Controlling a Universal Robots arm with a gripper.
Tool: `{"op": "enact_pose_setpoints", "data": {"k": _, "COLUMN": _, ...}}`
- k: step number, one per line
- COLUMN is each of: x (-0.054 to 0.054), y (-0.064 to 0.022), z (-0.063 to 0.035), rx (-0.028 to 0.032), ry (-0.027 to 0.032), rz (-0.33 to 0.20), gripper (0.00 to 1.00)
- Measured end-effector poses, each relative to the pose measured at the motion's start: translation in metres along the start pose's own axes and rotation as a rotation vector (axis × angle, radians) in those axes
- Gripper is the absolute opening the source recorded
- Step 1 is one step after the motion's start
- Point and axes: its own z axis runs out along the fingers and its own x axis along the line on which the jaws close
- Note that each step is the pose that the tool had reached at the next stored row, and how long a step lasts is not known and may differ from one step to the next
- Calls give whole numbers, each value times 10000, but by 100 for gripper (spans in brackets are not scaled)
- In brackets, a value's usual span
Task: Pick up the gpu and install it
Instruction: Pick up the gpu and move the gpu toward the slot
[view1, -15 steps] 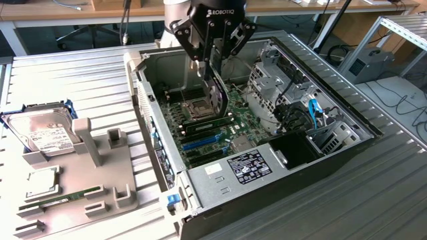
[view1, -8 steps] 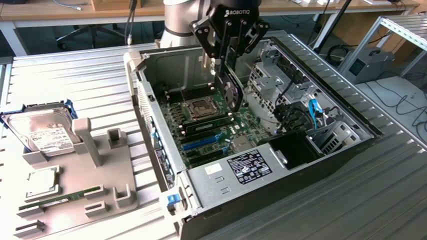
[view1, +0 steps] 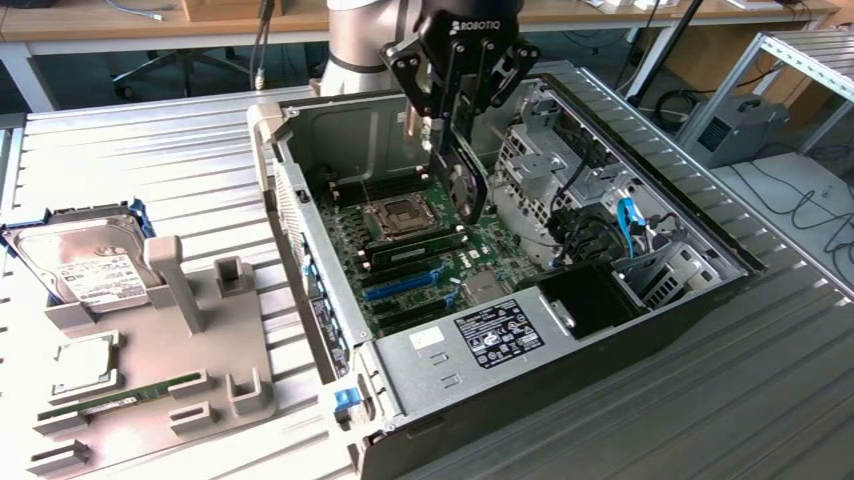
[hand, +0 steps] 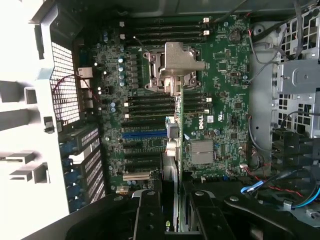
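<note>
Exterior view puts your gripper (view1: 449, 120) inside the open computer case (view1: 304, 200), closed partway with its jaws pinched on the gpu (view1: 465, 185). The card hangs straight below the gripper, dark and thin, clear of the motherboard (view1: 400, 255) underneath it. You have it lifted and carried in. It is not yet in any slot, so you are in the install step, at the lining-up stage.

From the wrist view you see the gpu (hand: 171, 160) edge-on as a narrow strip running away from the gripper (hand: 172, 210) toward the processor socket (hand: 160, 70). The blue slot (hand: 144, 134) and the black slots next to it lie on the board below the gripper, just beside the card's line. Whether the card's contact edge faces them you cannot tell from here.

As a judgement, seating calls for three things: the contact edge set parallel to the chosen slot, the metal bracket end toward the case's rear wall, and a straight, even press. The cables (view1: 627, 225) off to the gripper's side sit well apart from the card. The memory sticks (hand: 165, 102) lie close below it and are the likelier snag.
</note>
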Motion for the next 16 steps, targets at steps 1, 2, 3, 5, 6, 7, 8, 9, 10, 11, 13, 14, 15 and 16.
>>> {"op": "enact_pose_setpoints", "data": {"k": 1, "x": -2, "y": 0, "z": 1, "rx": 1, "ry": 0, "rz": 0, "gripper": 26}}
{"op": "enact_pose_setpoints", "data": {"k": 2, "x": -3, "y": 0, "z": 2, "rx": 0, "ry": 0, "rz": 0, "gripper": 26}}
{"op": "enact_pose_setpoints", "data": {"k": 3, "x": -5, "y": 1, "z": 3, "rx": 0, "ry": 0, "rz": 0, "gripper": 26}}
{"op": "enact_pose_setpoints", "data": {"k": 5, "x": -10, "y": 1, "z": 7, "rx": 0, "ry": 0, "rz": 0, "gripper": 26}}
{"op": "enact_pose_setpoints", "data": {"k": 6, "x": -14, "y": 2, "z": 10, "rx": 0, "ry": 0, "rz": 1, "gripper": 26}}
{"op": "enact_pose_setpoints", "data": {"k": 7, "x": -15, "y": 2, "z": 11, "rx": 0, "ry": 0, "rz": 0, "gripper": 26}}
{"op": "enact_pose_setpoints", "data": {"k": 8, "x": -17, "y": 2, "z": 11, "rx": 1, "ry": 0, "rz": 0, "gripper": 26}}
{"op": "enact_pose_setpoints", "data": {"k": 9, "x": -20, "y": 2, "z": 13, "rx": 0, "ry": -1, "rz": 0, "gripper": 26}}
{"op": "enact_pose_setpoints", "data": {"k": 10, "x": -22, "y": 3, "z": 13, "rx": 1, "ry": -1, "rz": 0, "gripper": 26}}
{"op": "enact_pose_setpoints", "data": {"k": 11, "x": -23, "y": 3, "z": 14, "rx": 1, "ry": 0, "rz": 0, "gripper": 26}}
{"op": "enact_pose_setpoints", "data": {"k": 13, "x": -24, "y": 3, "z": 15, "rx": 0, "ry": 0, "rz": 1, "gripper": 26}}
{"op": "enact_pose_setpoints", "data": {"k": 14, "x": -25, "y": 3, "z": 16, "rx": 1, "ry": 0, "rz": 0, "gripper": 26}}
{"op": "enact_pose_setpoints", "data": {"k": 15, "x": -26, "y": 3, "z": 17, "rx": 1, "ry": 0, "rz": 1, "gripper": 26}}
{"op": "enact_pose_setpoints", "data": {"k": 16, "x": -29, "y": 3, "z": 18, "rx": 0, "ry": -1, "rz": -1, "gripper": 26}}
